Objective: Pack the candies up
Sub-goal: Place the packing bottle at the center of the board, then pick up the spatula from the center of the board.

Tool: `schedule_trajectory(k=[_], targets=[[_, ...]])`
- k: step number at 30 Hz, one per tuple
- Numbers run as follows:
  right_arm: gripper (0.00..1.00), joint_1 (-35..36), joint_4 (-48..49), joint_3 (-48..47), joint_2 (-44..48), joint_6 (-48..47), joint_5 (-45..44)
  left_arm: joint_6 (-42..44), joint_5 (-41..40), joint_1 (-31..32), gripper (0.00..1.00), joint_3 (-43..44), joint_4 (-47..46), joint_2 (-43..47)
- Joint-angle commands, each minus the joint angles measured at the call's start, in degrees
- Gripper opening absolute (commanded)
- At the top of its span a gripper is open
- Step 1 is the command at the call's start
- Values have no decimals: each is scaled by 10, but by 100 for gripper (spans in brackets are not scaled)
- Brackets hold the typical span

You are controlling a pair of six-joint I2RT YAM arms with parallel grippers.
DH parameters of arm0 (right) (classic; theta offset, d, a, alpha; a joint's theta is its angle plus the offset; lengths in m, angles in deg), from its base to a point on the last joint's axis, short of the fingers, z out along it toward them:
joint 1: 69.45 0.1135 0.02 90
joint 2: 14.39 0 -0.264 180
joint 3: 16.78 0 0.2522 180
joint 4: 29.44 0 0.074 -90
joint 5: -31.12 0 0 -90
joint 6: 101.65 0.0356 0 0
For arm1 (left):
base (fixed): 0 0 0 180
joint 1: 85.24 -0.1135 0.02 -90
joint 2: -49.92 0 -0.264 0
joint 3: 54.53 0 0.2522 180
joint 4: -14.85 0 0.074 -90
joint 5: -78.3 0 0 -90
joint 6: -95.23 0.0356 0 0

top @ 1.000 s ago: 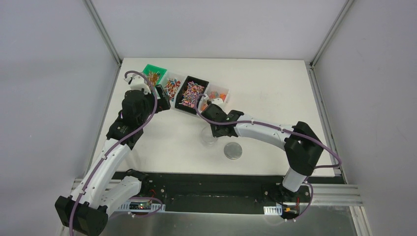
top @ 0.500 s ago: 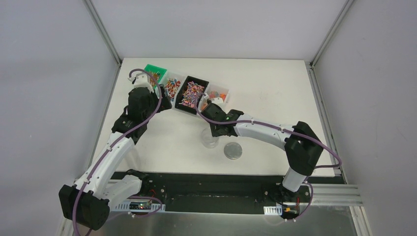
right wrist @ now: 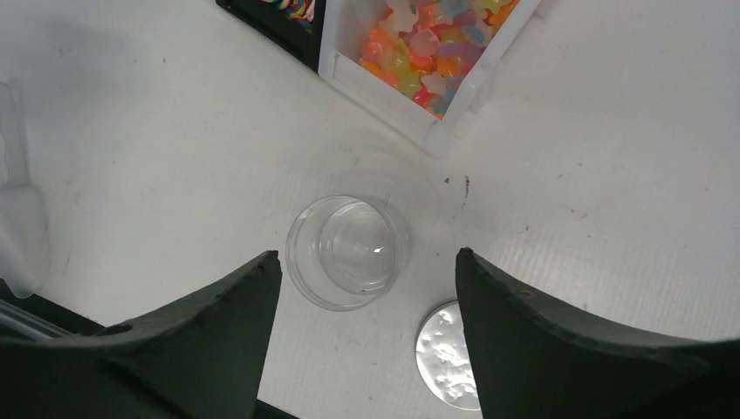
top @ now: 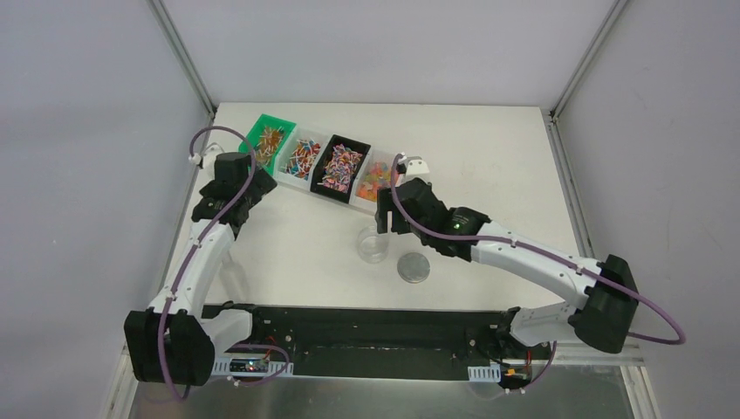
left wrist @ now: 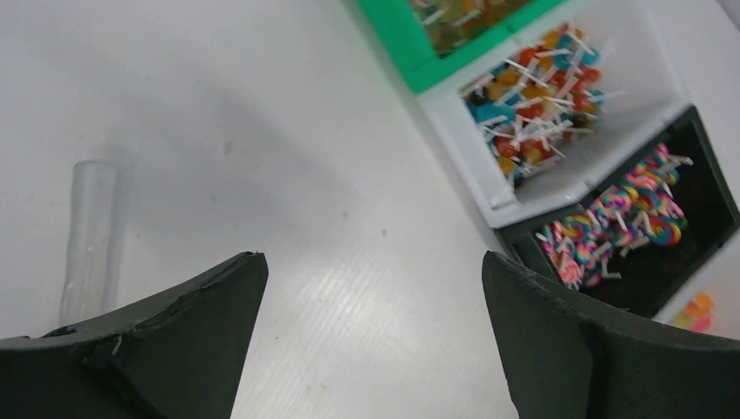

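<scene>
Nearest the arm bases, the grey lid disc (top: 414, 267) lay flat on the white table (top: 489, 166). It was just right of the clear cup (top: 373, 246), close to it but apart. The cup stood upright, mouth up, and its clear bottom showed through in the right wrist view. The right gripper (right wrist: 366, 255) hung above the cup with its jaws spread wide and nothing held. In its own camera the cup sat framed between the two fingers, lower down on the table.

Over to the left, the left gripper (left wrist: 375, 262) was likewise parted and empty, poised over bare table just short of the bins. A clear tube-like thing (left wrist: 87, 236) lay on the table at the left of that view. It was too blurred to identify, possibly a plastic wrapper.

Beyond both grippers, four bins stood side by side in a slanted row, and the candies were all inside them. Gummy candies (right wrist: 428, 44) in orange, yellow and pink filled the white bin (right wrist: 375, 96) nearest the cup. Next to it the black bin (left wrist: 663, 279) held swirl lollipops (left wrist: 611, 223). A second white bin (left wrist: 476, 166) followed, with stick candies (left wrist: 532, 96) in orange, blue and red. Farthest left, the green bin (left wrist: 401, 44) held brownish-orange sweets (top: 272, 138).
</scene>
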Motion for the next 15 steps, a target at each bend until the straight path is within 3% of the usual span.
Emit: schedule_trajectory(k=[1,7,15], targets=[[80,2,77,34,61,-18,-24,-90,-1,-64,98,-6,62,-18],[97,1,102,71,114,-28,-45,-134,1,-153,96,-23,99,-40],[100,-7,128,102,166,-48,-45,-190,-72,-214,99,-29,148,-51]])
